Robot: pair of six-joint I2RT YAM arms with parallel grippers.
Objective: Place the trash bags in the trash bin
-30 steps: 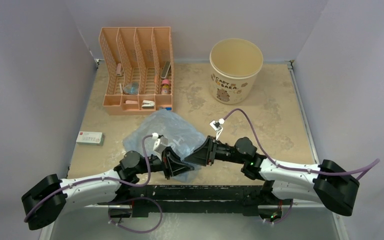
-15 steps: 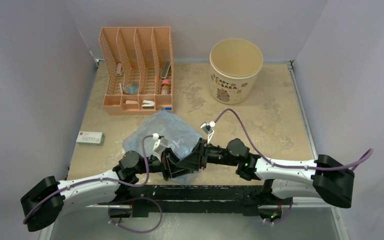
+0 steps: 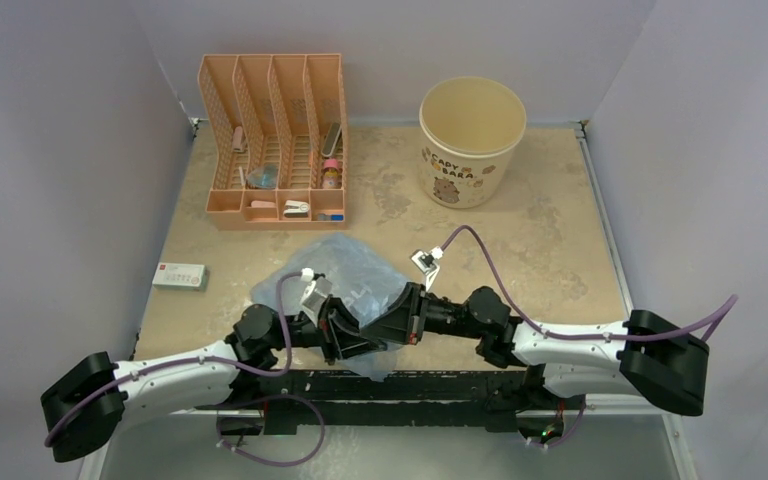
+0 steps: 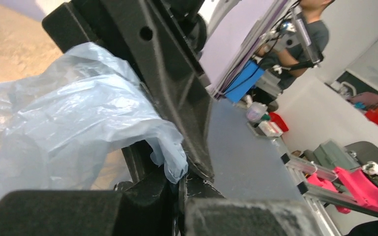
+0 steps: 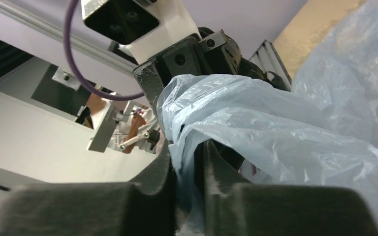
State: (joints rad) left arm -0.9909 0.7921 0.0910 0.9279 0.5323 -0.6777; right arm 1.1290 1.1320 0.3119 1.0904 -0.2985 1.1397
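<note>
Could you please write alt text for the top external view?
The left gripper and right gripper meet on a crumpled light-blue trash bag near the front edge; the cream trash bin and an orange organizer stand behind.

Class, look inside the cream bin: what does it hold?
Only bare cream inner wall shows inside the trash bin; no bag is in it. Its near wall hides the lower front. The trash bag lies outside it.
</note>
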